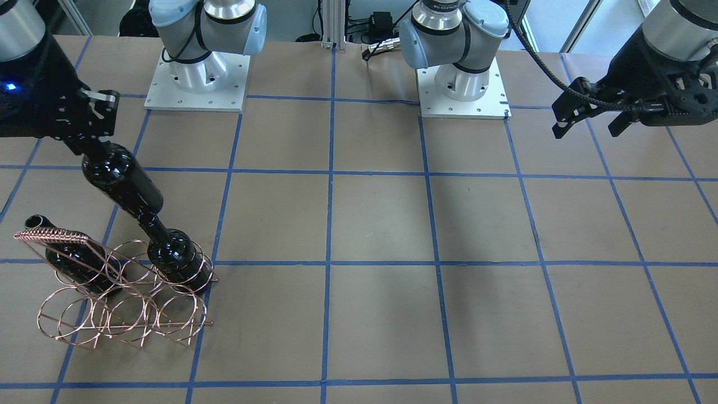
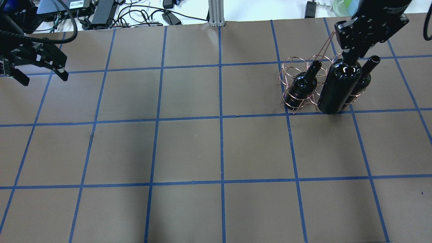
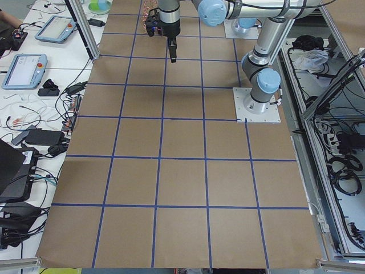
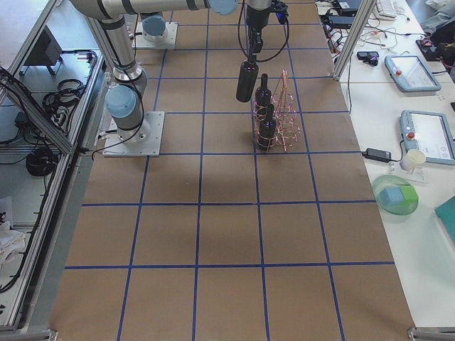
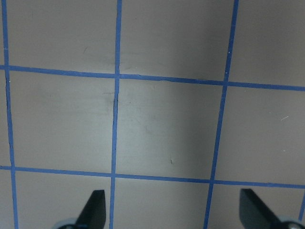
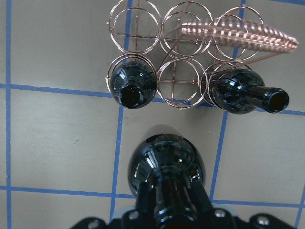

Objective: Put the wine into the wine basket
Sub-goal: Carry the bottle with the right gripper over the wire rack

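Three near-black bottles to note. Clenched on the neck of the wine (image 2: 337, 88) with the right tool (image 2: 350, 55), body hanging base-down, lifted clear of the desk (image 2: 189, 148), out toward two o'clock in the overhead view. Seen from the right wrist: wine basket (image 6: 238, 34) at twelve o'clock of the held bottle, two rows of three copper loops under a coiled handle. Near row filled at eleven o'clock by the first seated bottle (image 6: 133, 86) and at one o'clock by the second seated bottle (image 6: 243, 90), with the middle loop between them open. Not yet inside any loop, just beside the basket's near edge. Spread wide and grasping nothing at ten o'clock of the overhead view: left tool (image 2: 43, 76), above brown paper crossed by blue tape lines (image 2: 219, 118).
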